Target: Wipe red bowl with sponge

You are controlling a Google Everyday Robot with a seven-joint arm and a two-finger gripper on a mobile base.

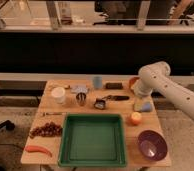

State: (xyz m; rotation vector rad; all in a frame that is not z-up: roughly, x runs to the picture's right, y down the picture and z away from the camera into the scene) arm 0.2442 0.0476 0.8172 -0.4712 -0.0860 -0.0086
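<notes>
The green tray [92, 117] is seen at the front centre of the wooden table [49, 114]. Beyond the tray's back right corner, the gripper [139, 98] is held at the end of the white arm [159, 82], just above the pale blue sponge [144, 106]. Further back from the tray, the red bowl [132, 81] is partly hidden by the arm. The purple bowl [151, 145] is placed right of the tray.

The arm [179, 99] is built of smooth white cylindrical links, joined by a rounded white joint housing [155, 75]. Small dark marks, possibly screws, are seen on the link. The gripper [138, 91] is located at 8 o'clock from the housing.
</notes>
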